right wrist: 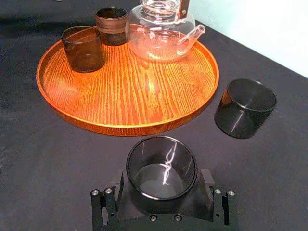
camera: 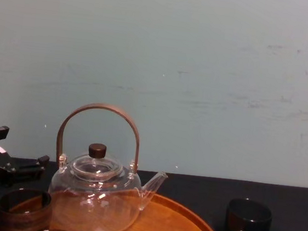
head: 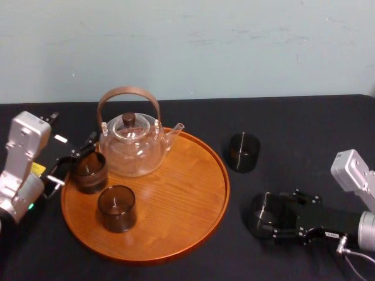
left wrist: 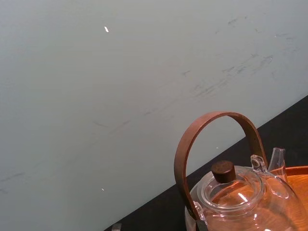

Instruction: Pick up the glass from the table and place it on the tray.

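Right gripper (right wrist: pixel 162 185), jaws around glass (right wrist: pixel 161 163) (upright)

1. A round wooden tray (head: pixel 176 193) lies on a black table (head: pixel 304 123), left of centre, with a pale wall (head: pixel 205 47) behind.
2. A clear teapot (head: pixel 133 149) with a brown hoop handle (head: pixel 128 92) stands on the tray's far left part, its spout pointing right.
3. Two dark glasses stand on the tray: the left glass (head: pixel 89 172) by the left rim and the near glass (head: pixel 116 208) just nearer.
4. The left gripper (head: pixel 73 161) sits at the tray's left edge, beside the left glass.
5. A loose glass (head: pixel 244 152) stands on the table, just right of the tray.
6. The right gripper (head: pixel 266 215) reaches in from the right, low over the table. Its fingers are open around another glass (head: pixel 261 209), near the tray's right rim.
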Robot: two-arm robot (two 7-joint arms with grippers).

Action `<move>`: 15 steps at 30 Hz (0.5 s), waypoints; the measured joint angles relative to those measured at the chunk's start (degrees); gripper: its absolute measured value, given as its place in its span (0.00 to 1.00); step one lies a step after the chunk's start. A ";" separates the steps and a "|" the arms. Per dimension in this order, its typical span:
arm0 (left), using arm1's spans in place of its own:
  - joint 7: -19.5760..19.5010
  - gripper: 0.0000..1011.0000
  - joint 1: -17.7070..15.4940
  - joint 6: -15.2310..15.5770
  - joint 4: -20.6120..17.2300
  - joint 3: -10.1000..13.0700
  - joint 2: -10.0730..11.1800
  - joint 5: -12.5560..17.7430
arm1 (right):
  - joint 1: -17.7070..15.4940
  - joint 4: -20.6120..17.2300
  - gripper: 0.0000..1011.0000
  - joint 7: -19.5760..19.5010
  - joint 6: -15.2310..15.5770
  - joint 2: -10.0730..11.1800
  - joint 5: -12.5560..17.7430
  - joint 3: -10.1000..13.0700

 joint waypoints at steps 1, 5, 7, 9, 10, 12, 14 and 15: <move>0.00 0.99 0.00 0.00 0.00 0.00 0.00 0.00 | 0.43 0.23 0.99 0.04 0.12 -0.17 0.00 -0.26; 0.00 0.99 0.00 0.00 0.00 0.00 0.00 0.00 | 1.51 0.95 0.99 0.13 0.44 -0.65 -0.02 -0.98; 0.00 0.99 0.00 0.00 0.00 0.00 0.00 0.00 | 1.92 1.25 0.99 0.14 0.58 -0.83 -0.07 -1.26; 0.00 0.99 0.00 0.00 0.00 0.00 0.00 0.00 | 2.57 1.67 0.99 0.16 0.78 -1.10 -0.16 -1.64; 0.00 0.99 0.00 0.00 0.00 0.00 0.00 0.00 | 2.72 1.74 0.99 0.18 0.82 -1.15 -0.20 -1.75; 0.00 0.99 0.00 0.00 0.00 0.00 0.00 0.00 | 3.35 2.07 0.99 0.26 0.99 -1.35 -0.29 -2.11; 0.00 0.99 0.00 0.00 0.00 0.00 0.00 0.00 | 3.71 2.23 0.99 0.31 1.06 -1.46 -0.33 -2.34; 0.00 0.99 0.00 0.00 0.00 0.00 0.00 0.00 | 4.02 2.37 0.99 0.35 1.12 -1.57 -0.40 -2.57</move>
